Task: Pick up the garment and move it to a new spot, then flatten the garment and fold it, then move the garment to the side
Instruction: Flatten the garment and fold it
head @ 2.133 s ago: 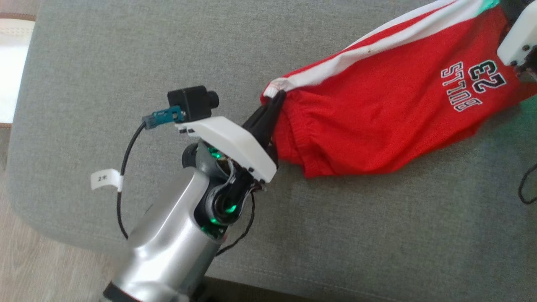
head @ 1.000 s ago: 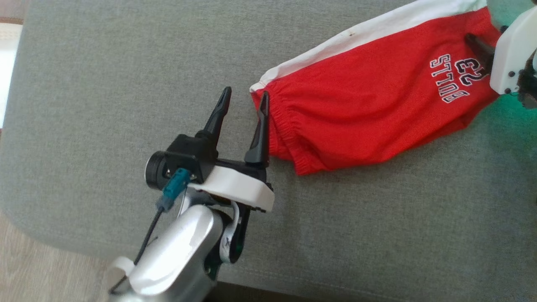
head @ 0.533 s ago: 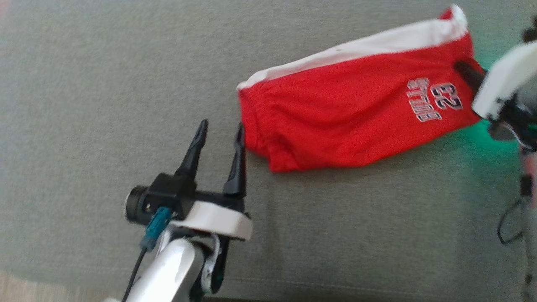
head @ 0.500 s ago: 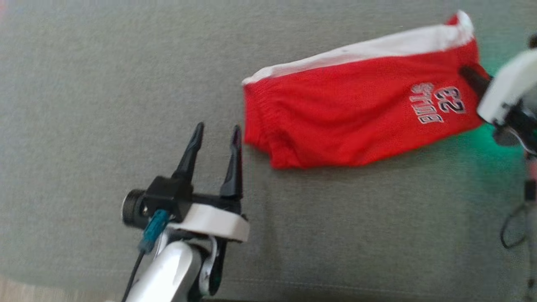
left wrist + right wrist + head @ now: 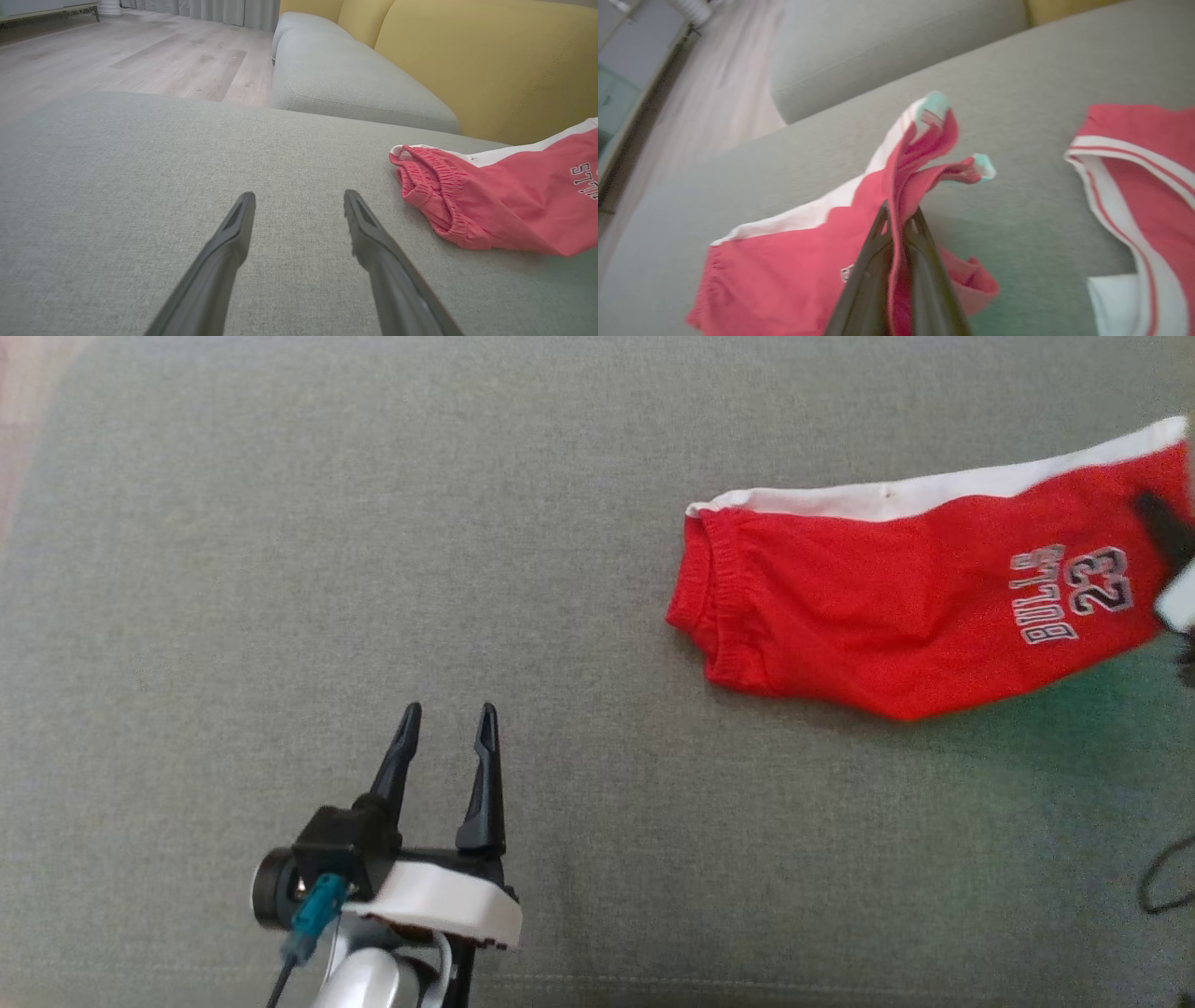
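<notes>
The garment [image 5: 887, 607] is a pair of red shorts with a white side stripe and "BULLS 23" print, lying stretched across the grey cushion [image 5: 280, 569]. My right gripper [image 5: 1153, 513] is at the right edge of the head view, shut on the leg end of the garment. In the right wrist view the right gripper [image 5: 900, 212] pinches a raised fold of the garment [image 5: 794, 261]. My left gripper [image 5: 448, 709] stands open at the lower left, well apart from the elastic waistband. The left wrist view shows the left gripper [image 5: 300, 196] holding nothing, with the garment [image 5: 490, 200] off to its right.
A second red and white garment [image 5: 1148, 186] lies on the cushion to the right in the right wrist view. Yellow sofa backrests [image 5: 490, 60] rise behind the cushion. Wooden floor [image 5: 117, 60] lies beyond its edge. A dark cable [image 5: 1162, 887] loops at the right edge.
My left gripper let go of the waistband, opened and drew back. My right gripper shut on the leg end. The head view shifted, and the garment now lies farther from the left gripper.
</notes>
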`<state>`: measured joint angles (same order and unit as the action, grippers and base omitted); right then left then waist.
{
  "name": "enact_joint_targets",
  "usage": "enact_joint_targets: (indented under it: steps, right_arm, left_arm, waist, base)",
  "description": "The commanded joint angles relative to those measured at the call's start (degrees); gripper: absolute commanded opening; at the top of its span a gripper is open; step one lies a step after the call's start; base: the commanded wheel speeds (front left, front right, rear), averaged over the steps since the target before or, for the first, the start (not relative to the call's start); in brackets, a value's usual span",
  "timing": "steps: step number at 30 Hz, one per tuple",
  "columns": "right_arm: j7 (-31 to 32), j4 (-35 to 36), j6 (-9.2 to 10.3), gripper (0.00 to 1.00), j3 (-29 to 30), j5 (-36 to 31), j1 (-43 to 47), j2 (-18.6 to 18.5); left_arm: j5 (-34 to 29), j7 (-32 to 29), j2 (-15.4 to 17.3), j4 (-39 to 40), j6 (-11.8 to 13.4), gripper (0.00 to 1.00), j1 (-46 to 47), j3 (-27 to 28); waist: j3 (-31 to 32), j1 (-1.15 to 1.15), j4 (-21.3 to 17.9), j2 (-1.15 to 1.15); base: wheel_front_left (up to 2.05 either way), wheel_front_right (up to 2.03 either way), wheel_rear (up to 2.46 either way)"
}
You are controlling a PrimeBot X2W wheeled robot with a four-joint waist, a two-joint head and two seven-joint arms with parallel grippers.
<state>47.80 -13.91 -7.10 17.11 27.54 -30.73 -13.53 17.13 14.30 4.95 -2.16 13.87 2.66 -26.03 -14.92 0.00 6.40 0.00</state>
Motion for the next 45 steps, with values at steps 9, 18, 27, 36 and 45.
enact_joint_targets:
  steps: [9, 18, 27, 36, 45]
  right_arm:
    - [6.09, 12.97, -0.39, 0.00, -14.27, -0.22, 0.94, 10.04]
    - [-6.94, -2.39, -0.39, 0.00, -21.26, 2.48, -0.79, 10.63]
    - [-19.89, -14.38, -0.39, 0.82, -24.79, 5.94, -5.12, 10.64]
    - [-26.63, -14.17, -0.39, 1.00, -33.60, 11.43, -4.72, 10.65]
    - [-38.40, -2.23, -0.39, 1.00, -31.93, -1.21, 6.69, 9.47]
  left_arm:
    - [-1.17, 0.70, -1.89, -0.15, -2.47, 1.00, 0.61, 1.78]
    - [1.20, 0.70, -2.05, -2.17, -2.22, 1.00, 2.40, -2.35]
    - [1.81, 0.70, -2.06, -3.39, -1.32, 1.00, 1.50, -2.77]
    - [1.49, 0.70, -2.07, -4.56, -1.26, 1.00, 1.46, -1.52]
    - [0.13, 0.70, -2.07, -4.11, -1.55, 1.00, -1.31, 3.07]
  waist:
    - [0.29, 0.00, 2.86, 0.00]
    - [0.36, 0.00, 8.70, 0.00]
    - [0.87, 0.00, 9.24, 0.00]
    - [2.23, 0.00, 5.27, 0.00]
    - [6.24, 0.00, -0.52, 0.00]
  base:
    - [0.00, 0.00, 0.00]
    - [0.00, 0.00, 0.00]
    - [0.00, 0.00, 0.00]
    - [0.00, 0.00, 0.00]
    - [0.00, 0.00, 0.00]
